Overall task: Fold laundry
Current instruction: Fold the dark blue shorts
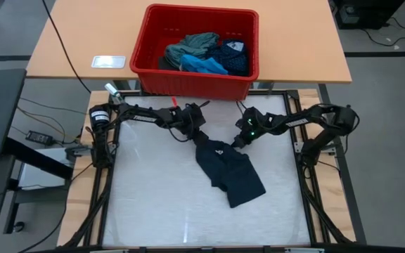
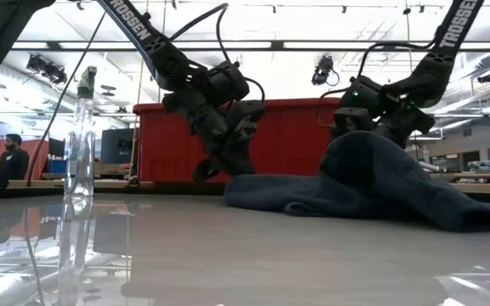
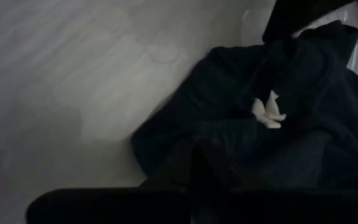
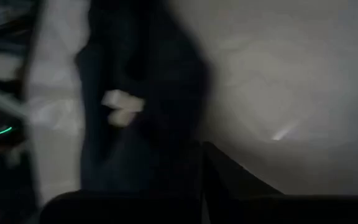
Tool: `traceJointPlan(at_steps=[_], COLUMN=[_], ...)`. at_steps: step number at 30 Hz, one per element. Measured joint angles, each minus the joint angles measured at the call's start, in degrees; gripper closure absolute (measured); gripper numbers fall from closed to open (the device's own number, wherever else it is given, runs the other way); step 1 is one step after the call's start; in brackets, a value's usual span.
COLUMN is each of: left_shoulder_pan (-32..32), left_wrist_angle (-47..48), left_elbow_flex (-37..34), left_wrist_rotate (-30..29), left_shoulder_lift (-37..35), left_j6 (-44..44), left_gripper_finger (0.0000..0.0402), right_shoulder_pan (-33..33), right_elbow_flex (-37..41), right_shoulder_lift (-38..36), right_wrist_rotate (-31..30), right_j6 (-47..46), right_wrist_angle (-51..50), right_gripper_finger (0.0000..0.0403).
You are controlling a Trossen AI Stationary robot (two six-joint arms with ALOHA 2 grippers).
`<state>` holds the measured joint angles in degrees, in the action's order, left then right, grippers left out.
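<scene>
My left claw (image 1: 197, 133) and right claw (image 1: 240, 143) pinch the dark navy garment's (image 1: 229, 172) top corners, just before the red bin (image 1: 140, 49).

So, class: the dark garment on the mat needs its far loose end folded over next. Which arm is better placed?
Probably the right. The dark garment trails toward the right side, and the right pincer is nearer that loose end than the left pincer, though both sit at its top edge.
</scene>
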<state>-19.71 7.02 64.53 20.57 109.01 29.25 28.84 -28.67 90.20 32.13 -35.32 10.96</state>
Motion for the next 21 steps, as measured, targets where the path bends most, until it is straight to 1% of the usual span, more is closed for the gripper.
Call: traceJointPlan(at_steps=[4, 7, 10, 12, 15, 18, 21], left_shoulder_pan=[0.0, 0.0, 0.0, 0.0, 0.0, 0.0, 0.0], left_wrist_angle=[0.7, 1.3, 2.2, 2.3, 2.3, 2.4, 2.6], left_elbow_flex=[0.0, 0.0, 0.0, 0.0, 0.0, 0.0, 0.0], left_wrist_rotate=[-0.2, -0.2, -0.2, -0.2, -0.2, -0.2, -0.2], left_shoulder_lift=[0.0, 0.0, 0.0, 0.0, 0.0, 0.0, 0.0], left_j6=[0.7, 1.0, 1.1, 1.0, 0.3, 0.3, 0.7], left_gripper_finger=[0.0393, 0.0394, 0.0394, 0.0395, 0.0395, 0.0394, 0.0394], right_shoulder_pan=[0.7, 0.3, -0.3, -0.9, -2.6, -4.9, -7.0], right_elbow_flex=[-0.1, 0.0, -0.2, -0.1, 0.0, -0.1, -0.1], right_shoulder_lift=[-8.5, -15.3, -20.6, -21.7, -21.6, -19.5, -15.4], right_wrist_rotate=[-5.3, -8.6, -8.5, -8.1, -8.1, -8.7, -9.7], right_j6=[-1.3, -1.1, -2.1, -2.8, -4.1, -4.1, -4.0], right_wrist_angle=[-1.7, -5.7, -8.1, -11.5, -12.5, -11.8, -9.1], right_gripper_finger=[0.0398, 0.0399, 0.0400, 0.0394, 0.0360, 0.0305, 0.0245])
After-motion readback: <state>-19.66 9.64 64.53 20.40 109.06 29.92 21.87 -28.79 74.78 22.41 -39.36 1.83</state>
